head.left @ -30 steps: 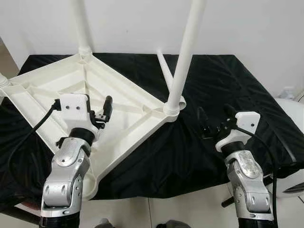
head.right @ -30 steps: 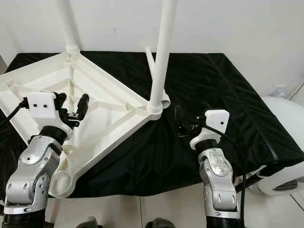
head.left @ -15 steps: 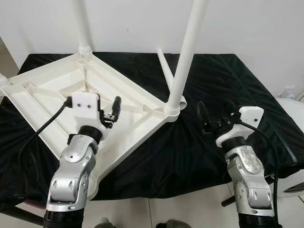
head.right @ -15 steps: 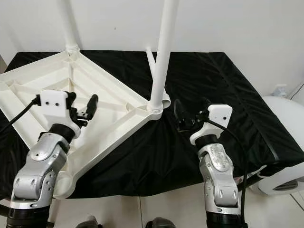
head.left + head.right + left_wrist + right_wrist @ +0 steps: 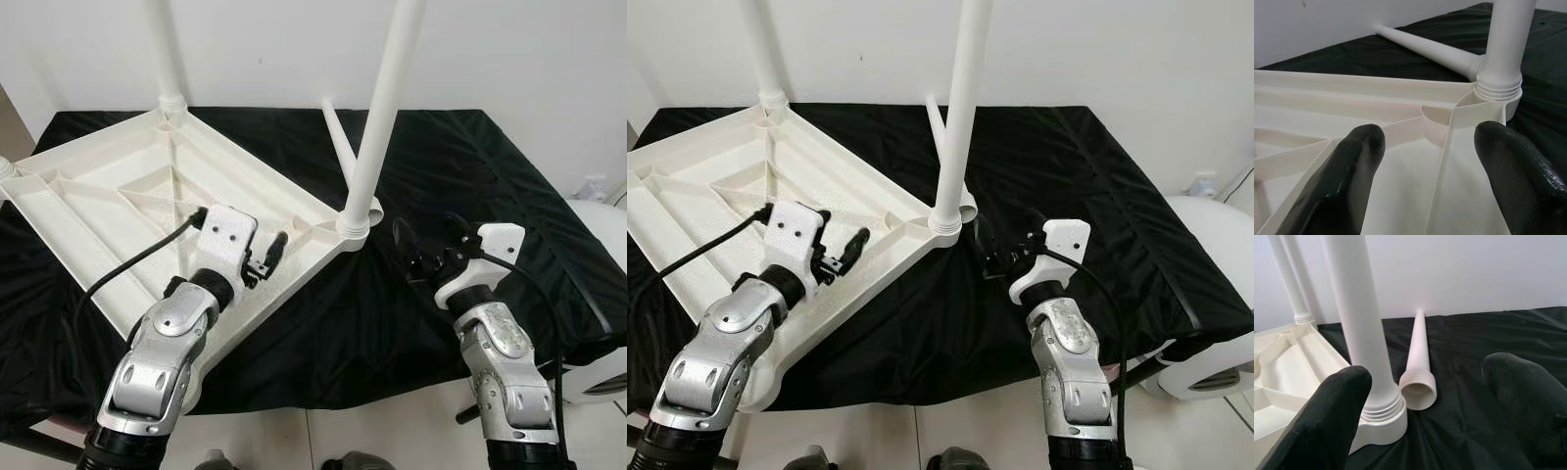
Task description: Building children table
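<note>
The white ribbed plastic tabletop (image 5: 147, 211) is shown lying upside down on the black cloth-covered work surface (image 5: 470, 176), its underside ribs exposed. Two white plastic legs are seen standing upright in its corner sockets: the far leg (image 5: 165, 54) near the white wall (image 5: 509, 49), and the near leg (image 5: 382, 117) at the corner closest to the right arm. A third, loose white tapered leg (image 5: 340, 147) is laid flat on the cloth behind the near leg, its threaded open end just beside the occupied corner socket, as seen in the right wrist view (image 5: 1418, 367).

The left gripper (image 5: 266, 259) is held over the ribbed underside, directed toward the near corner; its black fingers (image 5: 1352, 171) are spread apart, with nothing between them. The right gripper (image 5: 428, 250) is held above the cloth just beside the base of the near leg, its fingers (image 5: 1327, 416) likewise parted and gripping nothing. A rounded white object (image 5: 602, 294) is visible at the cloth's right edge.
</note>
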